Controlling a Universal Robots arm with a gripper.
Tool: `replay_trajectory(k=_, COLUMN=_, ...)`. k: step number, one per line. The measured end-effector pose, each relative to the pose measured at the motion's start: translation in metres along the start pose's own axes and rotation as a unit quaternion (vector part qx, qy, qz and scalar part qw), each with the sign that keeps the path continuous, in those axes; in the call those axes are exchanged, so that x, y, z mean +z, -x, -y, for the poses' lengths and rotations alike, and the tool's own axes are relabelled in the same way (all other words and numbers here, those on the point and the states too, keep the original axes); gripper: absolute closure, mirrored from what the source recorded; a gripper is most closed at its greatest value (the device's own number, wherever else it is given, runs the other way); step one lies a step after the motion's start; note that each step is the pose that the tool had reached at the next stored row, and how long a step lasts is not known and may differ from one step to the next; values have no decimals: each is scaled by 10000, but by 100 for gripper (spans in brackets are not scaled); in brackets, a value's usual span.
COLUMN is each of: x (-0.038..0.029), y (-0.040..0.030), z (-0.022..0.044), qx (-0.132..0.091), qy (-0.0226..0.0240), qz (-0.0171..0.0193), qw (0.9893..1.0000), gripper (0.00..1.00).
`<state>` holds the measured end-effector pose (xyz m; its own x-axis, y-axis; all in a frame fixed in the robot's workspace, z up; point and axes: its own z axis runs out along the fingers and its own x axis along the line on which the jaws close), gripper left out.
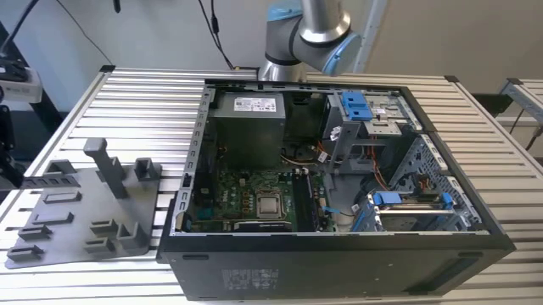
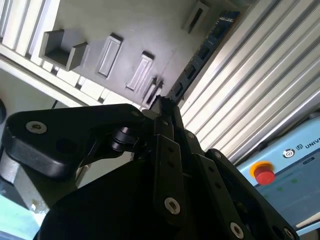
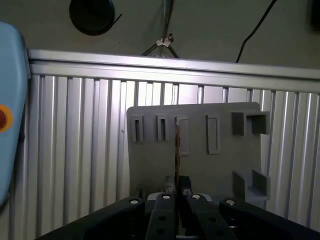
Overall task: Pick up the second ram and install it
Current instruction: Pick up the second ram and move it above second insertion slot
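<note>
Black gripper (image 3: 177,186) links crowd the foreground in both wrist views, the fingers clenched on the ram (image 3: 177,147) and hiding its near half. In the first wrist view the ram is a thin edge-on line. In the second wrist view the ram (image 2: 197,59) shows a dark flat side and a bluish far end. It juts past the fingertips, above the grey tray (image 3: 150,165). In the exterior view the tray (image 1: 81,210) sits at 9 o'clock from the open computer case (image 1: 339,270), with the arm (image 1: 309,35) at 12.
</note>
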<state>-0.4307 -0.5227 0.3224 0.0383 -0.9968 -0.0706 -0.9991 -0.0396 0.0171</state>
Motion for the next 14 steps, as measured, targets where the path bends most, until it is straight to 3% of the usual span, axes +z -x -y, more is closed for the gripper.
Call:
replay_trajectory(k=9, x=-89, y=6, z=-3, qx=0, qy=-1, qz=0, qw=10000, gripper=85)
replay_trajectory(k=14, x=-180, y=13, z=-4, qx=2, qy=-1, qz=0, qw=10000, gripper=85)
